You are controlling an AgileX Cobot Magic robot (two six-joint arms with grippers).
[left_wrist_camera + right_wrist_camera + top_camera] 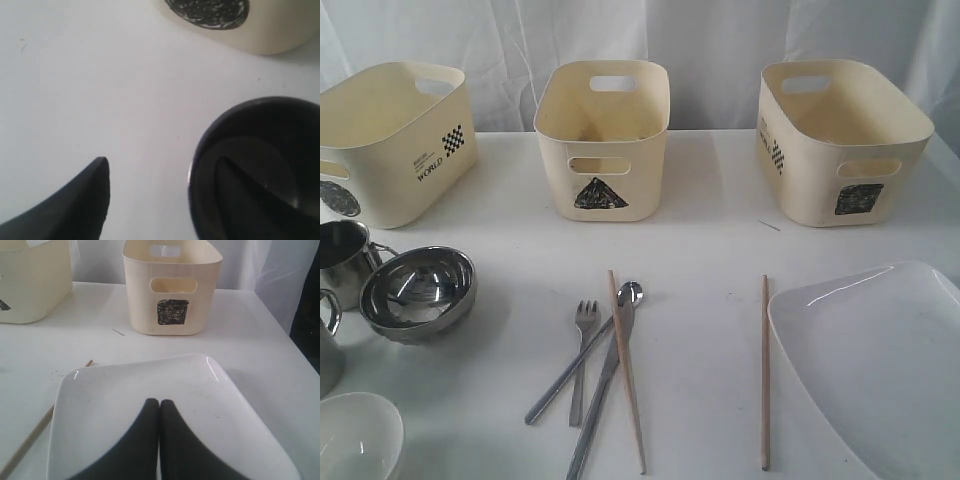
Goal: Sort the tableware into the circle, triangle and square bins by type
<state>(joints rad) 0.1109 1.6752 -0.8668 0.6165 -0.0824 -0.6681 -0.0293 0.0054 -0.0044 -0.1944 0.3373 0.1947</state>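
Observation:
Three cream bins stand at the back: circle bin [390,140], triangle bin [601,135], square bin [840,140]. Two steel mugs [345,255] [328,340], a steel bowl [418,290] and a small white bowl [355,440] sit at the left. Fork [582,345], spoon [632,293], knife [605,385] and a chopstick [626,370] lie crossed mid-table; the other chopstick [765,370] lies beside the white plate [880,360]. My left gripper [162,160] is open, one finger inside a mug [200,200], the other outside. My right gripper [159,402] is shut over the plate [100,400]. Neither shows in the exterior view.
The circle bin's black mark [207,7] lies just beyond the mug in the left wrist view. The square bin [170,290] stands past the plate, the triangle bin [30,280] beside it. A chopstick [30,440] lies along the plate's edge.

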